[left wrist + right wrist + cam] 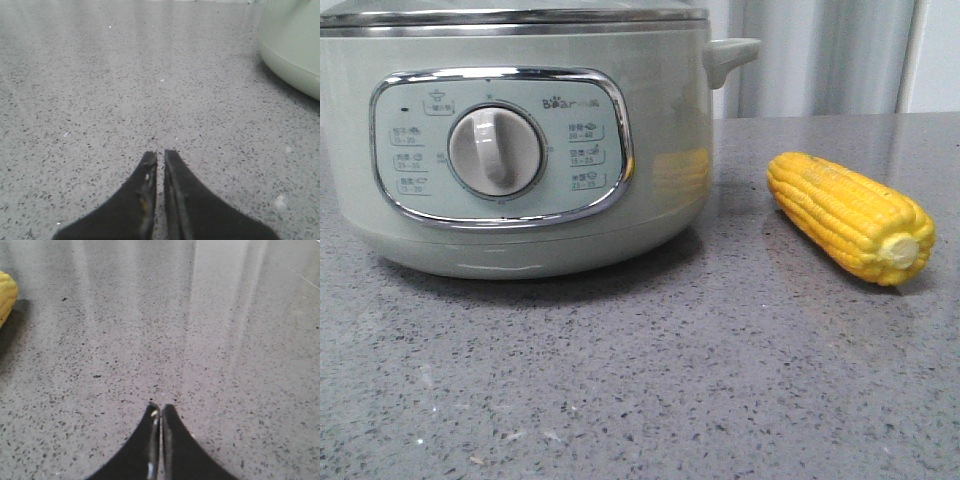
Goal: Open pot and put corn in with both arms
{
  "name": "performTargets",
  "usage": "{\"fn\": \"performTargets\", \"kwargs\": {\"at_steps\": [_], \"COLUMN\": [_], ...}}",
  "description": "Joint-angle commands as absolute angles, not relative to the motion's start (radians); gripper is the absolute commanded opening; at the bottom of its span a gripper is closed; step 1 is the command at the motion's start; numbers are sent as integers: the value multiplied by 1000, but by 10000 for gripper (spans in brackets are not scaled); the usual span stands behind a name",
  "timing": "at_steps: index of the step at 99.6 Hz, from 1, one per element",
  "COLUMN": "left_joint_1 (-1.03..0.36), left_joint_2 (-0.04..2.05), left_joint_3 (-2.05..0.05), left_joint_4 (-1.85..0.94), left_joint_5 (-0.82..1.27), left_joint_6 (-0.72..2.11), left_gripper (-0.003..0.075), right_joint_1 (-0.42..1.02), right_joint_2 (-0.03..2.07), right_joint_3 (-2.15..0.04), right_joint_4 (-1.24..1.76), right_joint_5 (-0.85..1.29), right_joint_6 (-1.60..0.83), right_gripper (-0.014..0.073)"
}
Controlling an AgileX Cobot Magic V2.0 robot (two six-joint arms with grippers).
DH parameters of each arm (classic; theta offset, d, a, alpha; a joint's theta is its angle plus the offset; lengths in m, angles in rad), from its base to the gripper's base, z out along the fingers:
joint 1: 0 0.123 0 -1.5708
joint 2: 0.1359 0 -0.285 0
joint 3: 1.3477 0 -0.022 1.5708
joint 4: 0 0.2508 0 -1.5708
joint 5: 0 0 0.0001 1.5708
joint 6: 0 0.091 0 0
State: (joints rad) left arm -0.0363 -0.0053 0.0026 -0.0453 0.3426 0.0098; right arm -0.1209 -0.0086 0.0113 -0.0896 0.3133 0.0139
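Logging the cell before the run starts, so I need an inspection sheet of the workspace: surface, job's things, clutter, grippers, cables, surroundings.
Surface: grey speckled stone table, dry-looking, a few pale flecks.
Job's things: pale-green pot upright with a steel rim at its top edge, dial facing the camera; whether a lid is on cannot be told. Corn lies on the table to its right, apart from it, stub end forward.
Clutter: nothing seen.
Grippers: left gripper shut, empty, low over bare table; right gripper shut, empty.
Cables: nothing seen.
Surroundings: pale curtain behind the table.
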Motion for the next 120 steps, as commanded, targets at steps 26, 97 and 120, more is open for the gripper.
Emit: {"fn": "performTargets", "kwargs": {"at_steps": [26, 97, 120], "left_joint_1": [-36, -36, -36], "left_joint_2": [-38, -38, -38], "left_joint_3": [8, 8, 8], "left_joint_4": [-41, -38, 27], "left_joint_5": [315, 304, 278], "left_joint_6": [0, 0, 0], "left_gripper": [-20, -20, -20], "right_joint_1": [-127, -127, -127], "right_joint_2": [-30, -30, -30], "right_joint_3": [31, 31, 31], "right_joint_4": [-97, -132, -167], "right_joint_5": [299, 281, 281], "right_joint_6": [10, 10, 10], "right_gripper": [-74, -74, -74]}}
